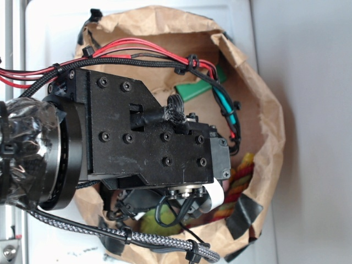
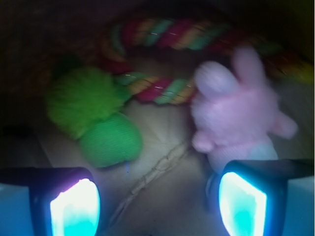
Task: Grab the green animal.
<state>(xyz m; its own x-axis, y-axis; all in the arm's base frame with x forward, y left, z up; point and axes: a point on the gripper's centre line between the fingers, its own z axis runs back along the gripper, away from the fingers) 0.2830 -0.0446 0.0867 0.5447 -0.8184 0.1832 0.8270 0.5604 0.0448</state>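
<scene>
The robot's gripper [image 2: 157, 206] hangs spread wide and empty inside a crumpled brown paper bag [image 1: 264, 99], its two glowing pads [image 2: 76, 209] framing bare bag floor at the near edge of the wrist view. Just beyond the left pad lies the small lime-green plush animal [image 2: 96, 115], smooth rounded head nearer, fuzzy yellow-green body farther, off to the left of the gap between the jaws. It looks light, soft and squashable, likely best pinched across the firm head or where head meets body. To the right sits a pale pink plush bunny [image 2: 238, 110], apart from it. A striped multicoloured rope toy [image 2: 162, 88] curls behind both. From outside, a flat dark-green block [image 1: 193, 91] also shows in the bag.
</scene>
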